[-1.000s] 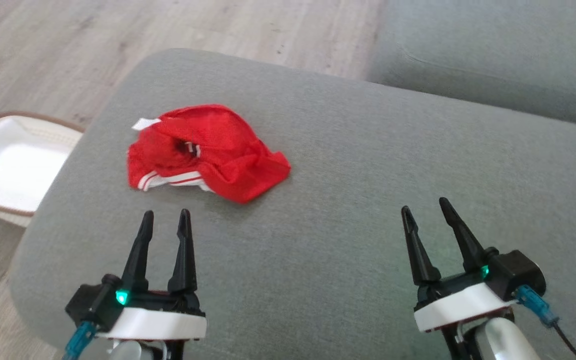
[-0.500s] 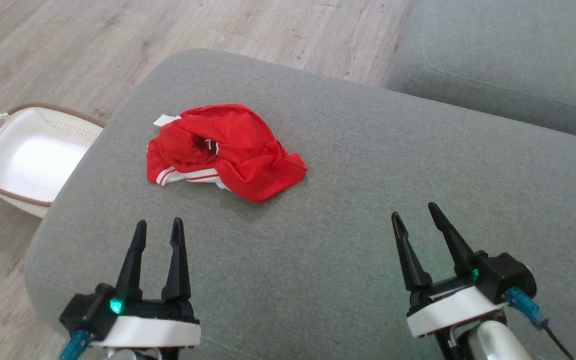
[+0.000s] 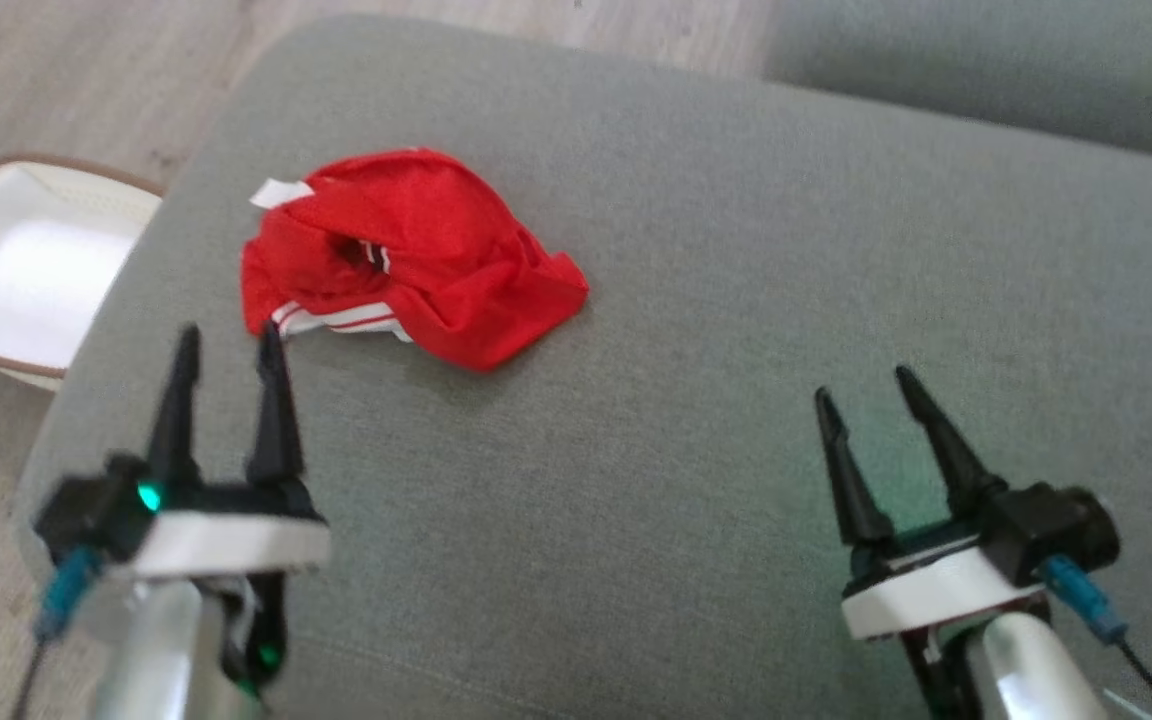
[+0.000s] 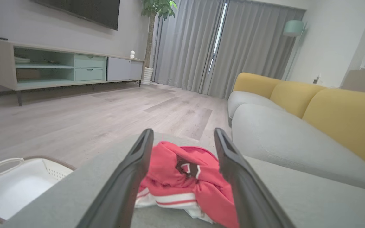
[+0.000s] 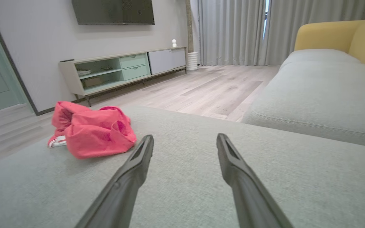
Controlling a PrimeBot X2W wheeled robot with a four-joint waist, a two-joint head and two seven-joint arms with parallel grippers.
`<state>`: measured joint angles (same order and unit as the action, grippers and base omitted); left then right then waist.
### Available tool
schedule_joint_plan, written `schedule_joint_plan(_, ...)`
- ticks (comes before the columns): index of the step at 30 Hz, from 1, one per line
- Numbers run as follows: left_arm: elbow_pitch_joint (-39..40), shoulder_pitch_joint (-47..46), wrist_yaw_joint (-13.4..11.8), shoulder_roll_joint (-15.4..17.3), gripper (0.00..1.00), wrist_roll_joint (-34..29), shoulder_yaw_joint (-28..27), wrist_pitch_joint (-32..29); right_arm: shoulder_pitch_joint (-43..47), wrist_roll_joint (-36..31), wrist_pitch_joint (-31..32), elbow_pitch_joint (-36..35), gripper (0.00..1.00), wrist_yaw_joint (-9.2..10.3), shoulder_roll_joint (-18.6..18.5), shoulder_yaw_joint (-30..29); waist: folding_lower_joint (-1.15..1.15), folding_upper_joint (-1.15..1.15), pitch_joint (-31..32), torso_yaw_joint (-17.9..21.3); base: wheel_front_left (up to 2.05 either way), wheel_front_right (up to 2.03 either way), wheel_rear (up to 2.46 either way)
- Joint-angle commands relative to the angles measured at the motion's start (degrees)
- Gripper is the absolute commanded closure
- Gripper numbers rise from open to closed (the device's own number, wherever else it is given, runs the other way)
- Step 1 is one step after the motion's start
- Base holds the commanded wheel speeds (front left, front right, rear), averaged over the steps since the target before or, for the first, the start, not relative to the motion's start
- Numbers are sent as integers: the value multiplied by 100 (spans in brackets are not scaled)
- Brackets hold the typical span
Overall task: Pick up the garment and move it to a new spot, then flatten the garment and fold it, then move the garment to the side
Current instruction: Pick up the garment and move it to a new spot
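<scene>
Crumpled red mesh garment (image 3: pixel 416 260) is lying just ahead of spread left tool (image 3: pixel 228 335), probably untouched; spread right tool (image 3: pixel 863 385) is sitting well apart.

Soft, even daylight fills the room, brightest at the slit between the curtains (image 4: pixel 185 47). The head view smears slightly, the left claw (image 3: pixel 230 335) worst. The red garment (image 3: pixel 406 255) casts a faint shadow on the grey sofa cushion (image 3: pixel 686 300). Wrist views bend at their edges

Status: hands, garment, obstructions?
Left hand open, empty, just short of garment. Right hand open, empty, off right. Garment crumpled on cushion. Nothing in the way.
</scene>
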<state>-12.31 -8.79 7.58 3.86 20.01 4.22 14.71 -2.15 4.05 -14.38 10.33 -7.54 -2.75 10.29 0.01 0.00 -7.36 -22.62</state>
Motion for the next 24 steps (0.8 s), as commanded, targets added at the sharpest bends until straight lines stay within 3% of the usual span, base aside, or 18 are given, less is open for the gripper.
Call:
schedule_joint_plan(1,-74,-580,-9,325,0,-85,-244,29,-326,-120,-62,-296,0,5,-13,-3,-1,0,-373,166,0,0,0)
schedule_joint_plan(6,-1162,-1722,-9,983,0,-9,145,-146,-481,-377,-62,-543,0,5,-13,-275,-1,0,-825,296,0,0,0)
schedule_joint_plan(13,-2762,-3124,-9,1647,0,561,880,-1289,-720,-593,-32,-775,0,5,-33,-331,-1,0,-1359,515,0,0,0)
schedule_joint_plan(19,-3699,-3716,-9,1994,0,1154,1527,-2150,-883,-654,20,-943,0,5,-58,-284,-1,0,-1702,735,0,0,0)
schedule_joint_plan(24,-4264,-3930,-9,2101,0,1471,1787,-2530,-916,-680,19,-1010,0,5,-59,-307,-1,0,-1818,895,0,0,0)
